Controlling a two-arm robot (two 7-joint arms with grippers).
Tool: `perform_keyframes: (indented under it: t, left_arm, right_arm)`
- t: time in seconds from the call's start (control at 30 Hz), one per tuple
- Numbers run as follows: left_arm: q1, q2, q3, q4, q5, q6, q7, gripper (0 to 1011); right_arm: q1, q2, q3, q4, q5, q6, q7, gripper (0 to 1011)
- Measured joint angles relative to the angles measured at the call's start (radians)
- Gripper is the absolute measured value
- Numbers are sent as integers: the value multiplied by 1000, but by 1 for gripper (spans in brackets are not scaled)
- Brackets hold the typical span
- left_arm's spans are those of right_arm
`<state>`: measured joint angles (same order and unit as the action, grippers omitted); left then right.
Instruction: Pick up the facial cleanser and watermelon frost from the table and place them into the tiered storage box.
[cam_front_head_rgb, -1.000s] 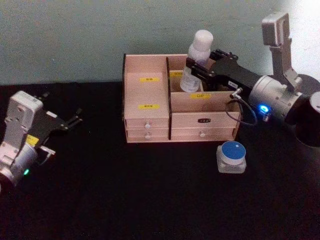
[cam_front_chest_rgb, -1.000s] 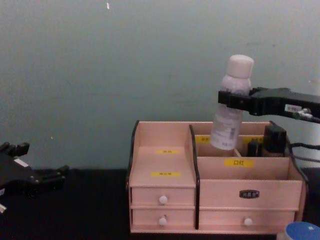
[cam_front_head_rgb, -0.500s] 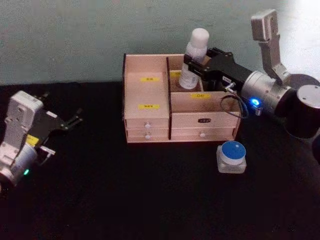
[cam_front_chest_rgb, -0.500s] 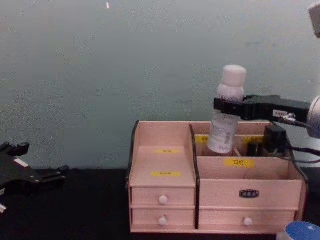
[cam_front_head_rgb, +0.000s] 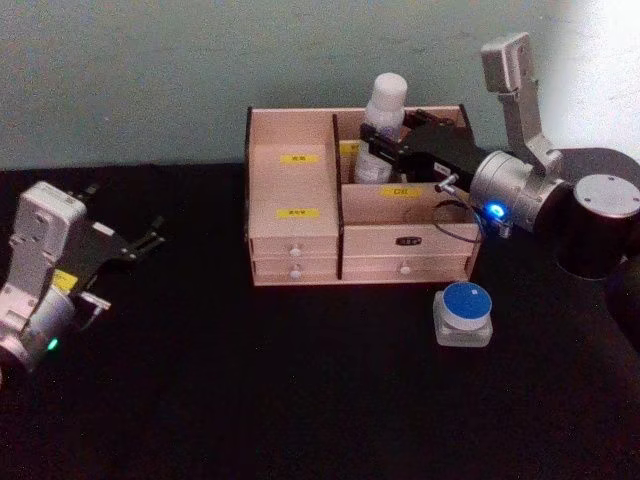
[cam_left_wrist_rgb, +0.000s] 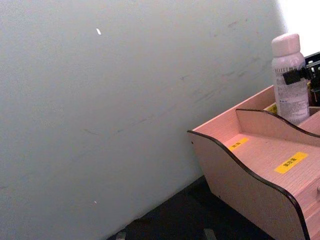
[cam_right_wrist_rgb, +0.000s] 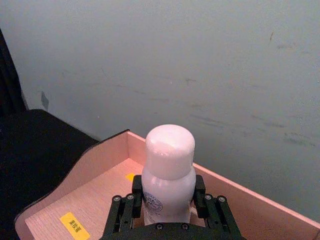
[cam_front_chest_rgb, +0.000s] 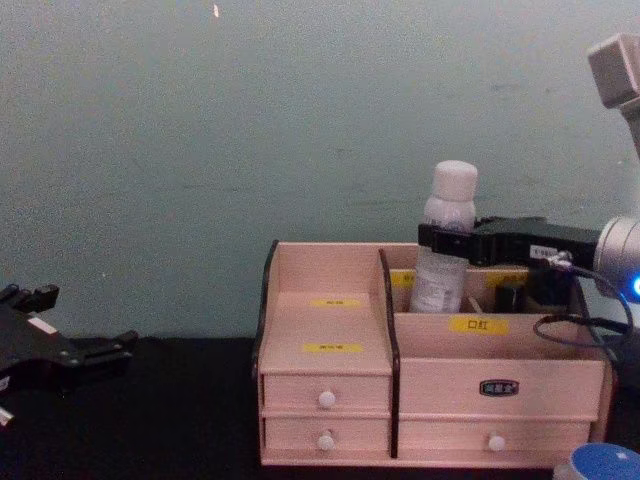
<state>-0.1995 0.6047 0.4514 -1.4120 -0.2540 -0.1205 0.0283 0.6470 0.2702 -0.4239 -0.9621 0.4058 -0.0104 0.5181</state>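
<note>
The tiered storage box (cam_front_head_rgb: 295, 235) stands at the table's far middle, pale wood with yellow labels and white-knobbed drawers. My right gripper (cam_front_head_rgb: 378, 142) is shut on a white bottle (cam_front_head_rgb: 385, 105) with a rounded cap. The bottle stands upright with its lower part down inside a back compartment of the box (cam_front_chest_rgb: 330, 375), beside the centre divider. The right wrist view shows the bottle (cam_right_wrist_rgb: 169, 170) clamped between both fingers (cam_right_wrist_rgb: 124, 210). A clear jar with a blue lid (cam_front_head_rgb: 464, 313) sits on the table in front of the box's right end. My left gripper (cam_front_head_rgb: 150, 240) rests open at the far left.
A black cloth covers the table (cam_front_head_rgb: 300, 400), with free room in front of the box and to its left. A pale green wall (cam_front_chest_rgb: 250, 120) rises right behind the box. A black cable (cam_front_head_rgb: 465, 215) loops from my right wrist over the box's right side.
My right gripper has lowered the white bottle from above the box down into the back compartment and brought it more upright. The left arm has not moved.
</note>
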Motion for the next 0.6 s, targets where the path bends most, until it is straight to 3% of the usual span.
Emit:
perform_keyframes:
  t: [0.6]
  left_arm:
    - [0, 0, 0, 0, 0, 0, 0, 1001]
  right_arm:
    - [14, -18, 0, 54, -35, 17, 6, 593]
